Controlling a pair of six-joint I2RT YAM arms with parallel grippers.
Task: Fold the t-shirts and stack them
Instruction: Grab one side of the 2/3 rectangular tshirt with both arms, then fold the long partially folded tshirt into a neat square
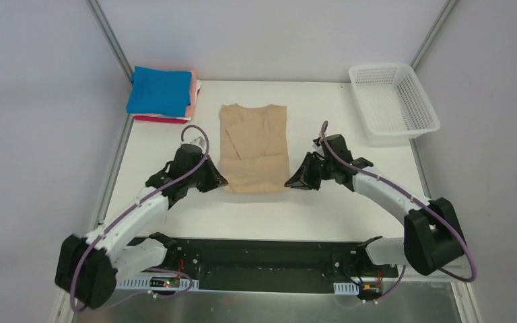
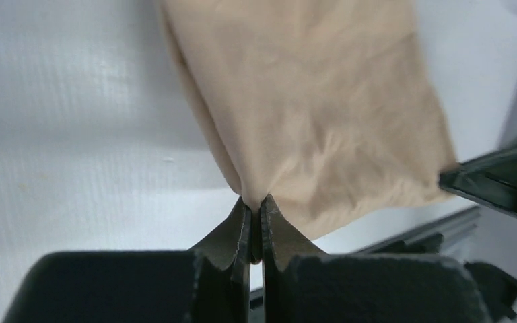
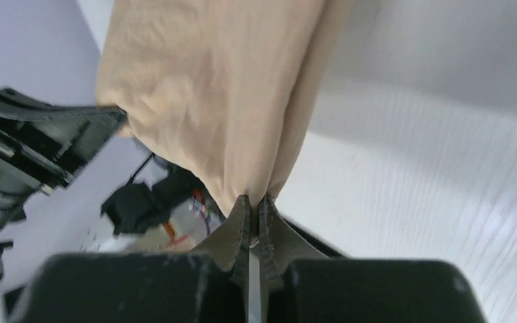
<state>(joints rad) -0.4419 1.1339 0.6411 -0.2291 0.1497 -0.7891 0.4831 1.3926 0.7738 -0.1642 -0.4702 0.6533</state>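
The tan t-shirt [image 1: 254, 148] lies in the middle of the table, folded into a long strip with its sleeves in. My left gripper [image 1: 221, 182] is shut on its near left corner, and the pinched cloth shows in the left wrist view [image 2: 309, 108]. My right gripper [image 1: 291, 183] is shut on its near right corner, with the cloth seen in the right wrist view [image 3: 222, 87]. A stack of folded shirts sits at the back left: bright blue [image 1: 159, 90] on top, pink [image 1: 191, 101], white and red [image 1: 155, 120] below.
A white plastic mesh basket [image 1: 394, 101] stands at the back right. Metal frame posts rise at the back corners. The black base rail [image 1: 256, 259] runs along the near edge. The other gripper's black fingers [image 2: 498, 178] show at the right of the left wrist view.
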